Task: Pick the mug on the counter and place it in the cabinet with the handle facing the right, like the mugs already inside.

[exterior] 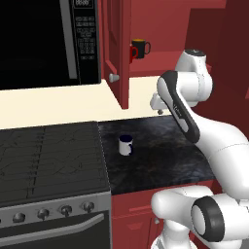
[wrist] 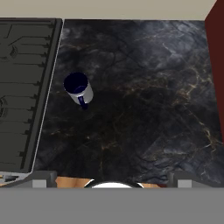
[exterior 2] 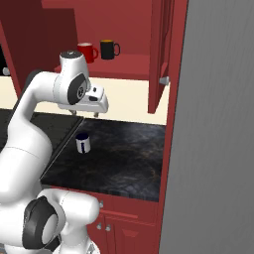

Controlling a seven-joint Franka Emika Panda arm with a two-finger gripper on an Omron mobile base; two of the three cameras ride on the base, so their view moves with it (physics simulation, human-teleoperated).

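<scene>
Black microwave (exterior: 46,41) with a keypad panel, mounted high above the gas stove (exterior: 48,160). Stove: dark cast grates, steel front with a row of round knobs (exterior: 51,212), dark oven door below. Cream wall strip (exterior: 58,104) running behind the stove, under the wall units. Red base cabinet (exterior 2: 126,225) under the stone slab, with small silver knobs. Tall flat grey panel (exterior 2: 213,129) at the far right. Light even, shadows soft.

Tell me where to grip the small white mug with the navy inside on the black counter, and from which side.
Grip the small white cylindrical mug across its rim and wall from above. It stands upright with its mouth open upward. Set the fingers on the two sides clear of the dark navy loop handle, which sticks out sideways. The open end effector hangs above the black marbled stone counter.
</scene>
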